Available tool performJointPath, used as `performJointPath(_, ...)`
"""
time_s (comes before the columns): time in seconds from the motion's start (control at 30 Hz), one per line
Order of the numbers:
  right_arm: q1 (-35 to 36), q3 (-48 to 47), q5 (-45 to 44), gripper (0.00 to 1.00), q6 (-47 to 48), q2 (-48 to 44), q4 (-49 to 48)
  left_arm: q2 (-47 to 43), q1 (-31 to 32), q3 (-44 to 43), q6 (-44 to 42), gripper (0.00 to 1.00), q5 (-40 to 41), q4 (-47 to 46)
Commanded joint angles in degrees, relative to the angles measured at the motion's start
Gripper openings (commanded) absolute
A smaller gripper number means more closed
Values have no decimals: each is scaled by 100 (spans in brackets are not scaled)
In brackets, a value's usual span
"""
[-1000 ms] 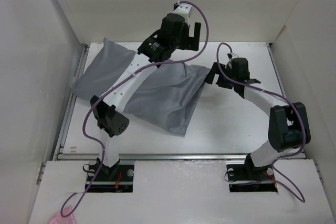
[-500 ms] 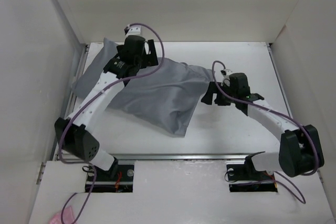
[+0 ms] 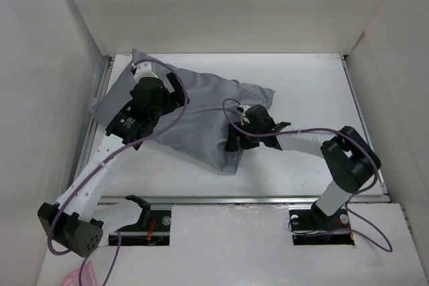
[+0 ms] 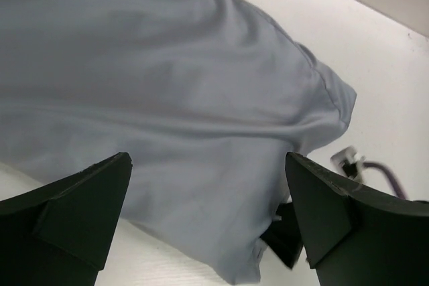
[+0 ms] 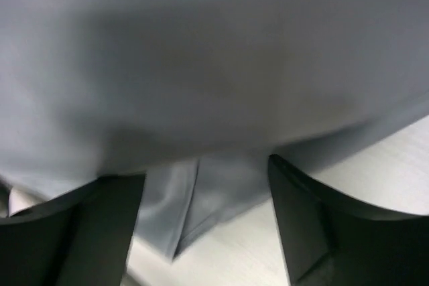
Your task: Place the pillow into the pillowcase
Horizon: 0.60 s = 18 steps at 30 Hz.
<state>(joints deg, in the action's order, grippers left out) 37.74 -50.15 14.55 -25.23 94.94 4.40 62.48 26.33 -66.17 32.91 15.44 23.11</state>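
Two-fingered left gripper (image 4: 206, 165) is held spread over the plain grey soft fabric pillowcase (image 3: 204, 113); right gripper (image 5: 206, 172) is spread around its four o'clock edge

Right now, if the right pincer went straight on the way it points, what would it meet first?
The large grey soft fabric pillowcase: its folded edge lies between the fingers of the open right pincer, so contact looks near-immediate, though the wrist view is blurred and depth is unclear.

Bright, even overhead light fills the top view, casting soft shadows on the flat white table (image 3: 301, 85). The right wrist view is dim and smeared with blur (the loose grey fabric pillowcase (image 5: 214, 65) fills it); the left wrist view is sharper.
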Motion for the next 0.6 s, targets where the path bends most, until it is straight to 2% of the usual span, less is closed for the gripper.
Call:
performJointPath(0.0,14,-224,-576,75,-351,16,-1052,-175,153,218,321,100,3,219)
performJointPath(0.03,14,-223,-628,69,-429,16,-1169,-227,153,219,322,100,3,289)
performJointPath(0.07,14,-223,-628,50,-430,16,-1257,-306,153,219,322,100,3,342)
performJointPath(0.17,67,-118,-523,28,-491,-97,-1406,-438,153,332,392,100,3,527)
performJointPath(0.2,146,-66,-523,21,-491,-98,-1468,-534,153,411,392,100,-50,527)
performJointPath(0.23,207,-65,-523,19,-543,-98,-1521,-535,153,412,392,100,-50,527)
performJointPath(0.3,208,-3,-471,3,-666,-98,-1670,-605,153,482,392,100,-103,527)
performJointPath(0.33,208,-3,-470,0,-667,-37,-1723,-605,153,482,392,100,-103,527)
performJointPath(0.57,208,321,-847,0,-737,-545,-1786,-605,153,482,278,100,-156,589)
